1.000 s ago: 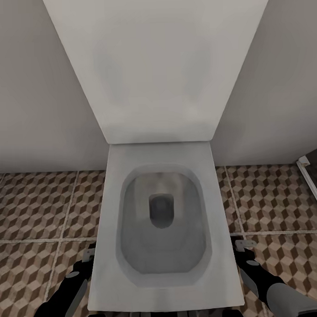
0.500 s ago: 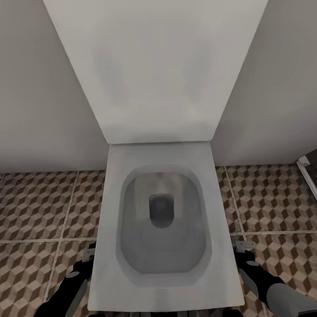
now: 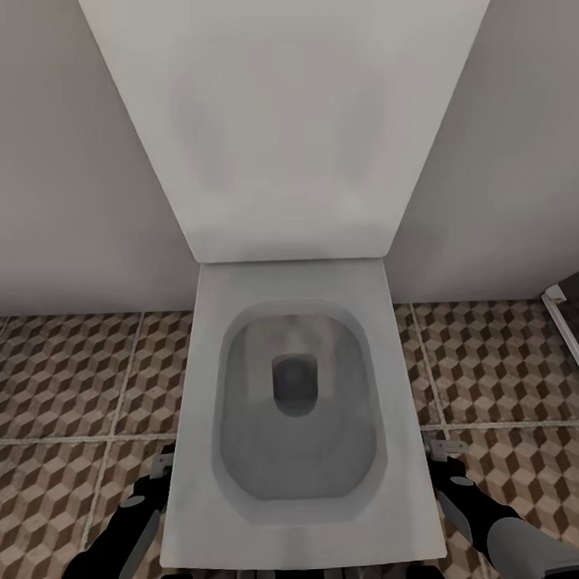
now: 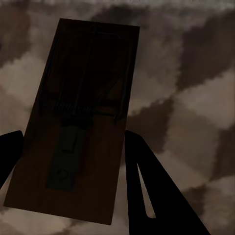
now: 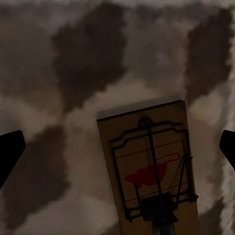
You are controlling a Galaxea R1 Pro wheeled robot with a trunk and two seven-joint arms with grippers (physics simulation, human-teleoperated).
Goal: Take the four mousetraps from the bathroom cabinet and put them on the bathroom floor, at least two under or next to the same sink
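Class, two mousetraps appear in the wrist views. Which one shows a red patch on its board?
The mousetrap in the right wrist view: red marking under its wire frame. The left wrist view's mousetrap is plain dark brown.

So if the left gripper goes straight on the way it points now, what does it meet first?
Most likely the cube-patterned tile floor right under the flat brown wooden mousetrap held between the left gripper fingers; depth is unclear.

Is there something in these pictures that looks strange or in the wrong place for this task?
Yes. The robot faces a toilet, not a sink. Each wrist view shows a mousetrap between that gripper's fingers: one held by the left gripper, one on the cube-patterned floor by the right gripper. Traps beside a toilet look misplaced.
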